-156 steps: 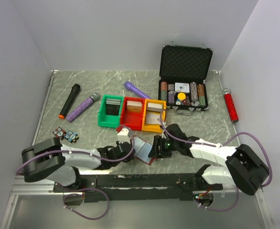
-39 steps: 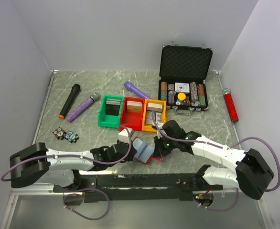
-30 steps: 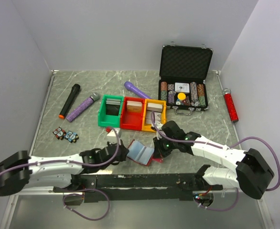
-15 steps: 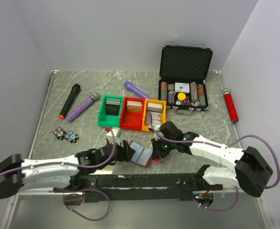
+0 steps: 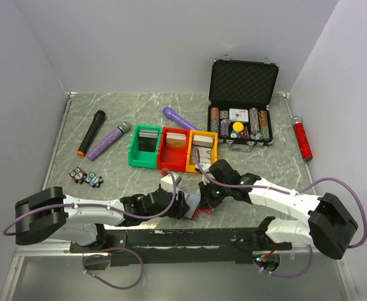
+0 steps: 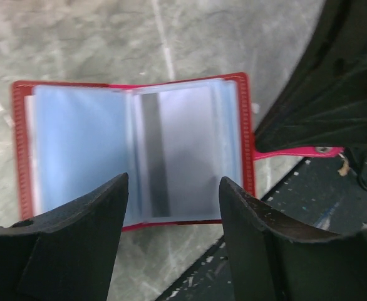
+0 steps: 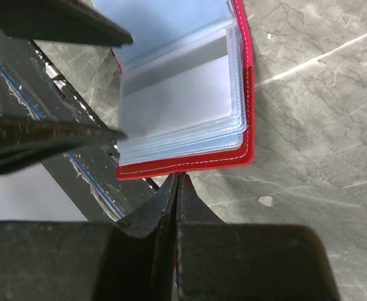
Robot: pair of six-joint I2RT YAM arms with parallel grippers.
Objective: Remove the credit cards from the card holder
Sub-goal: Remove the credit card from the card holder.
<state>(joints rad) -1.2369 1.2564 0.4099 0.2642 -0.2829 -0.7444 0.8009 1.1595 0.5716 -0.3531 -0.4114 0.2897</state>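
The card holder (image 6: 133, 153) lies open on the marble tabletop, red-edged with pale blue sleeves. A credit card (image 6: 171, 150) with a dark stripe shows in its right-hand sleeve. My left gripper (image 6: 171, 188) is open, its fingers (image 6: 77, 238) straddling the holder's near edge with nothing pinched. In the top view it (image 5: 182, 205) covers most of the card holder (image 5: 198, 209). My right gripper (image 7: 177, 179) is shut, its tips at the holder's red edge (image 7: 190, 164) where the snap tab (image 6: 293, 152) comes out. From above the right gripper (image 5: 203, 199) sits at the holder's right side.
Green (image 5: 143, 150), red (image 5: 172, 150) and yellow (image 5: 202, 155) bins with cards stand behind the grippers. Behind them are an open chip case (image 5: 243, 106), two microphones (image 5: 91, 133) (image 5: 110, 139), a purple handle (image 5: 179, 117) and a red cylinder (image 5: 302, 139). The black base rail (image 5: 190, 238) runs just in front.
My left gripper was shut and drawn back to the left; it has opened and swung right, back over the open card holder. The right gripper has closed at the tab.
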